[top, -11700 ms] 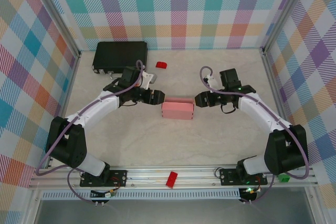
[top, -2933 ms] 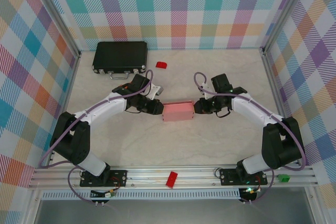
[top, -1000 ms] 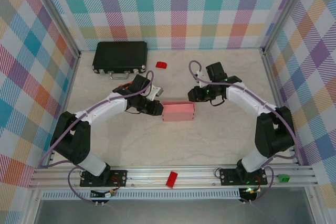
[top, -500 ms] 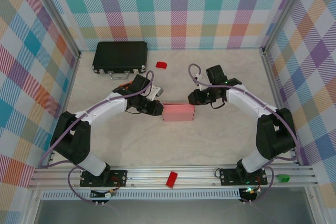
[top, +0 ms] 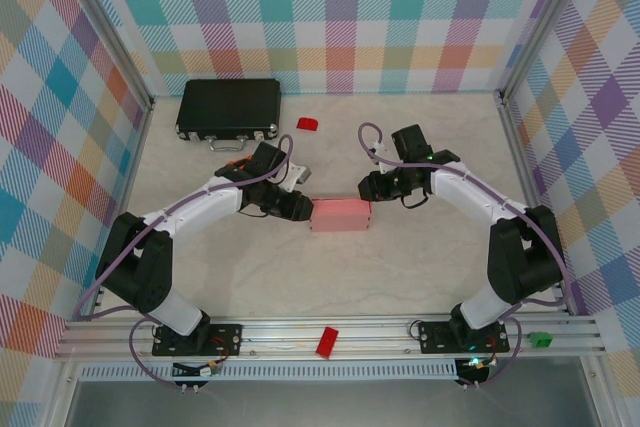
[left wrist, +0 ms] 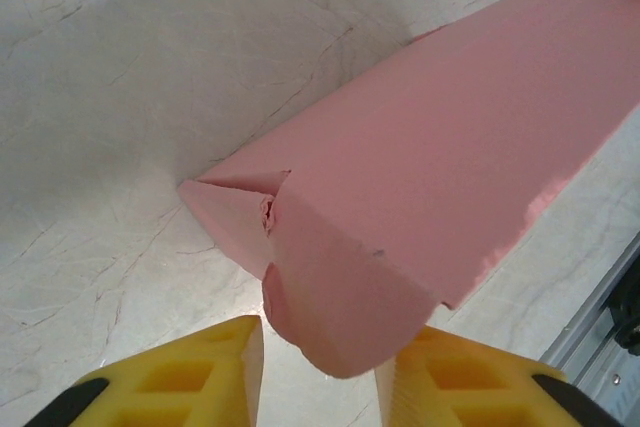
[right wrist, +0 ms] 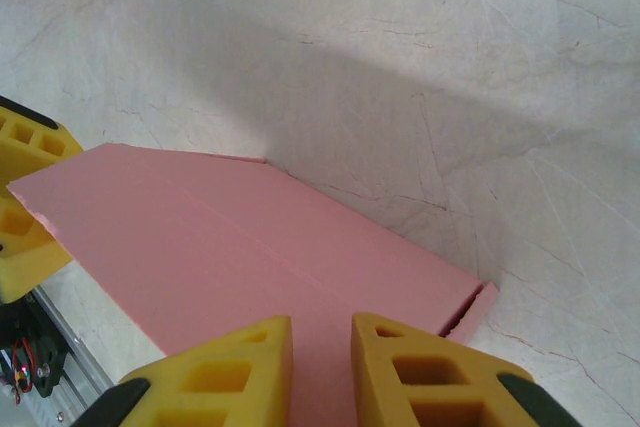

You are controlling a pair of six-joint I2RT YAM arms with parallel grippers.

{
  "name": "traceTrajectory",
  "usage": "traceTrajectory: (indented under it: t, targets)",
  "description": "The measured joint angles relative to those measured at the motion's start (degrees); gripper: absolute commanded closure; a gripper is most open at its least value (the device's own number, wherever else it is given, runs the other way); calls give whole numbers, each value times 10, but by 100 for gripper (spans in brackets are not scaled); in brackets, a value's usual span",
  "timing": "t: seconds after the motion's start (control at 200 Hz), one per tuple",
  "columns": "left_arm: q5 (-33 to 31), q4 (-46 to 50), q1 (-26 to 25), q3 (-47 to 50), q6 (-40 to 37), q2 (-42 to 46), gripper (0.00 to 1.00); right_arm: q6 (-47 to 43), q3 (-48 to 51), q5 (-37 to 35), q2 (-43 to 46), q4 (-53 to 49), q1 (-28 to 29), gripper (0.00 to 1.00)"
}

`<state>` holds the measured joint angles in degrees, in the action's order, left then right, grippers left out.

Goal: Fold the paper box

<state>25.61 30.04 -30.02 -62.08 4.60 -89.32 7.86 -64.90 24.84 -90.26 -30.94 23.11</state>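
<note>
Both together: steady the paper box (top: 340, 215) with the part-open right gripper (right wrist: 320, 332), tucking its left end flap (left wrist: 340, 297) with the part-open left gripper (left wrist: 322, 332) astride it.

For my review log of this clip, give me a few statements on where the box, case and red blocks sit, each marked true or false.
1. The box is a folded block, not a flat sheet. True.
2. The case lies in the right back corner. False: it lies in the left back corner.
3. A red block lies on the near rail between the arm bases. True.
4. The left claw is at the box's right end. False: it is at the left end.
5. The box rests on the case. False: it lies on the table, apart from the case.
</note>
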Motion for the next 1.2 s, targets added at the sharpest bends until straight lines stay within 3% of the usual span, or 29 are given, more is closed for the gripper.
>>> traceTrajectory:
  t: [0.245, 0.46, 0.755, 1.04, 1.2]
  targets:
    - [4, -3, -1, 0, -1, 35, 52, 0, 0, -2, 0, 0, 1, 76]
    - [-3, -23, -2, 7, 3, 59, 49, 0, 0, -2, 0, 0, 1, 76]
    - [-7, -21, -2, 8, 5, 41, 51, 0, 0, -3, 0, 0, 1, 76]
    - [20, -21, -2, 8, 5, 23, 61, 0, -5, -5, 0, -3, 1, 76]
    - [22, -21, -2, 8, 6, 23, 62, 0, -9, -8, -2, -4, 1, 76]
